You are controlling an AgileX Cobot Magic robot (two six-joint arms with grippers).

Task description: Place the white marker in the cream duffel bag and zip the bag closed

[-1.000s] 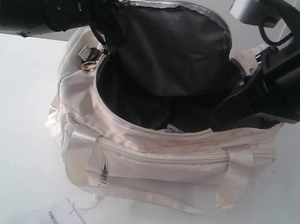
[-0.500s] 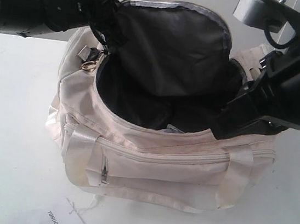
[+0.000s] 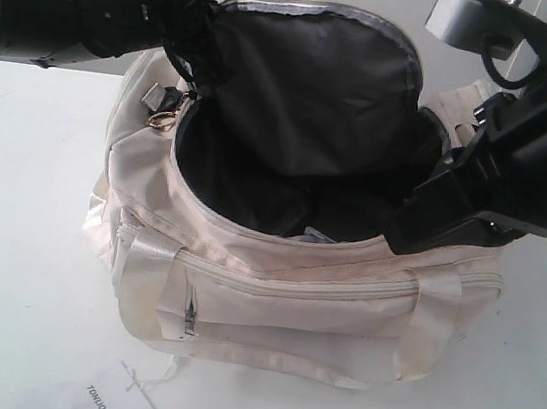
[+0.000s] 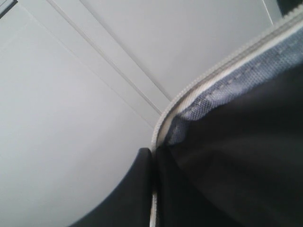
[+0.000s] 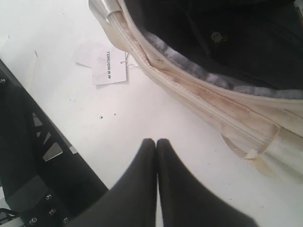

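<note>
**A:** What has been altered over the last second?

**B:** Only the right arm. In the exterior view it has shifted only slightly, then been held there. The bag (image 3: 272, 295), its raised flap (image 3: 310, 78) and the left arm are unchanged.

**A:** How are the pincers set?

**B:** The right gripper (image 5: 156, 144) is shown with its fingers pressed together on nothing. It is over bare table (image 5: 142, 109), outside the bag's rim. The left gripper (image 3: 195, 53), at the upper left of the frame, appears to be clamped on the flap's edge, by which the flap is kept up.

**A:** And the marker?

**B:** It cannot be made out in any view. As the right fingers are empty, it is judged to lie within the dark lining (image 3: 257, 177). Placing is thus taken as done. The zipper (image 4: 213, 71) is fully open, so closing remains.
</note>
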